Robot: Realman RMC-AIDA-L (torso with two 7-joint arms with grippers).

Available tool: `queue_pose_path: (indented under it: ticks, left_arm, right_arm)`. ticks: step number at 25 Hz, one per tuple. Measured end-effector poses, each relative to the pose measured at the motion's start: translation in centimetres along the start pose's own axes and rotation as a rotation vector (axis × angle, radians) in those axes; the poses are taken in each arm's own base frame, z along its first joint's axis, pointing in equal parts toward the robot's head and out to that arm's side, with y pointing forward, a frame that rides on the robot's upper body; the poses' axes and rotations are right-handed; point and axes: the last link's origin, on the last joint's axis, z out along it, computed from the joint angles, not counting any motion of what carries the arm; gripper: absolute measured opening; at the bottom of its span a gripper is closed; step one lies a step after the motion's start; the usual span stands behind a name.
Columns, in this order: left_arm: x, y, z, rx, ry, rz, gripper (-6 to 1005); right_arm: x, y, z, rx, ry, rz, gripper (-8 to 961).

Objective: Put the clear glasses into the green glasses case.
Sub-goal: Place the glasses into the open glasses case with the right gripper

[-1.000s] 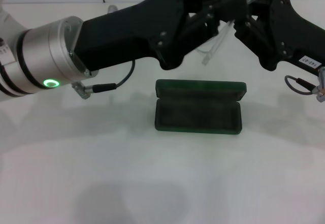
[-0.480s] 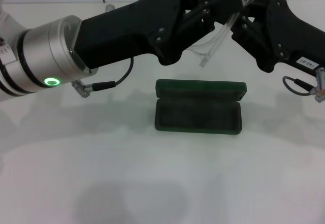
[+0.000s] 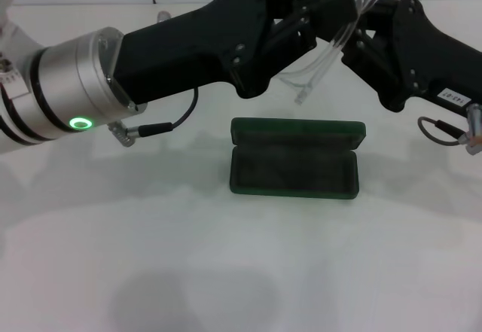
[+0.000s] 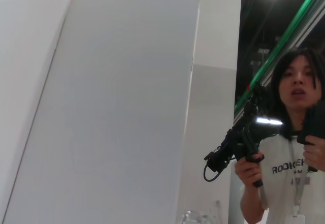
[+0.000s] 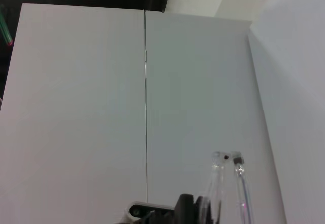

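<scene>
Above, we hold the clear glasses (image 3: 325, 53) aloft, left gripper (image 3: 337, 2) and right gripper (image 3: 360, 32) both clasping them; green glasses case (image 3: 294, 159) lies open mid-table (image 3: 226, 272); some lettering legible on a person's shirt.

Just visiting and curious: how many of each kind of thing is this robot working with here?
Clear glasses: 1, held up between both arms
Green glasses case: 1, open on the table
Robot arms: 2, left gripper and right gripper
Total: 4

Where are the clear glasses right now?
In the head view, the clear glasses are held up in the air between the left gripper and right gripper, above and behind the open green glasses case.
</scene>
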Motion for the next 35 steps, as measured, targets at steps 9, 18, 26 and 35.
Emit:
queue_pose_path:
  ticks: [9, 18, 26, 35]
  left_arm:
    - [-0.1, -0.1, 0.0, 0.002, 0.001, -0.001, 50]
    - [0.0, 0.0, -0.5, 0.015, 0.011, -0.001, 50]
    - [0.0, 0.0, -0.6, 0.014, 0.012, 0.0, 50]
    - [0.2, 0.6, -0.1, -0.047, 0.016, -0.006, 51]
  right_arm:
    - [0.2, 0.1, 0.0, -0.002, 0.006, 0.006, 122]
    - [0.0, 0.1, -0.2, 0.007, -0.005, -0.006, 125]
    - [-0.1, 0.2, -1.0, 0.039, -0.022, -0.02, 127]
    - [-0.1, 0.0, -0.8, 0.044, -0.021, -0.029, 130]
